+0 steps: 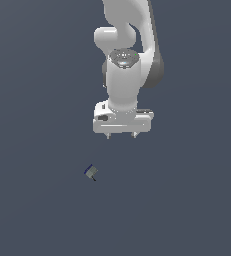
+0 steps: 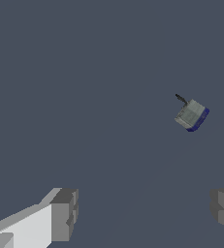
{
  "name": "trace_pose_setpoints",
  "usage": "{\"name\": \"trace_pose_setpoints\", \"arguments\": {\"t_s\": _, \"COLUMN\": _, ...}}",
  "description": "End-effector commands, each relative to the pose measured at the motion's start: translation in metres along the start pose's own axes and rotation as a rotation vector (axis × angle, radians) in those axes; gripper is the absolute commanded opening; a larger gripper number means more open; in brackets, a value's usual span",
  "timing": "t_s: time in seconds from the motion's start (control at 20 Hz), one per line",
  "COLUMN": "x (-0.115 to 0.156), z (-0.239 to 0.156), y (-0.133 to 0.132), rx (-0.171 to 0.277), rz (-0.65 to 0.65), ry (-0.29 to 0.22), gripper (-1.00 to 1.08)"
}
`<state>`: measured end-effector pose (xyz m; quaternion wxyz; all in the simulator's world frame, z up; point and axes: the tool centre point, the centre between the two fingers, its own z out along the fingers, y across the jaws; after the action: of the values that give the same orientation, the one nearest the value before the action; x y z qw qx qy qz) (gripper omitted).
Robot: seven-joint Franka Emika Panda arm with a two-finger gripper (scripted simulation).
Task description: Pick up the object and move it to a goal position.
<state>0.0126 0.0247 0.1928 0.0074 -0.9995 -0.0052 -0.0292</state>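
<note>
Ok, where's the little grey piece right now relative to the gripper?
In the exterior view the grey piece lies on the dark floor, below the gripper and toward that view's left, clear of the fingers and not held.

A small grey block [image 2: 191,114] with a dark blue edge and a thin black stub is seen lying on the plain dark slate surface [image 2: 84,72]. The claw [image 2: 145,213] is held wide apart, its two grey fingertips [image 2: 65,213] well clear of the block, with nothing between them.
</note>
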Motion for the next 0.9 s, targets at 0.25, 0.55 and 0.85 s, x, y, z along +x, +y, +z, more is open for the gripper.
{"name": "trace_pose_setpoints", "arguments": {"t_s": 0.25, "x": -0.001, "z": -0.006, "y": -0.008, "rx": 0.003, "rz": -0.008, "ry": -0.003, "gripper": 1.0}}
{"name": "trace_pose_setpoints", "arguments": {"t_s": 0.55, "x": -0.003, "z": -0.012, "y": -0.017, "rx": 0.006, "rz": -0.01, "ry": -0.005, "gripper": 1.0}}
{"name": "trace_pose_setpoints", "arguments": {"t_s": 0.85, "x": 0.0, "z": -0.009, "y": -0.014, "rx": 0.004, "rz": -0.032, "ry": -0.006, "gripper": 1.0}}
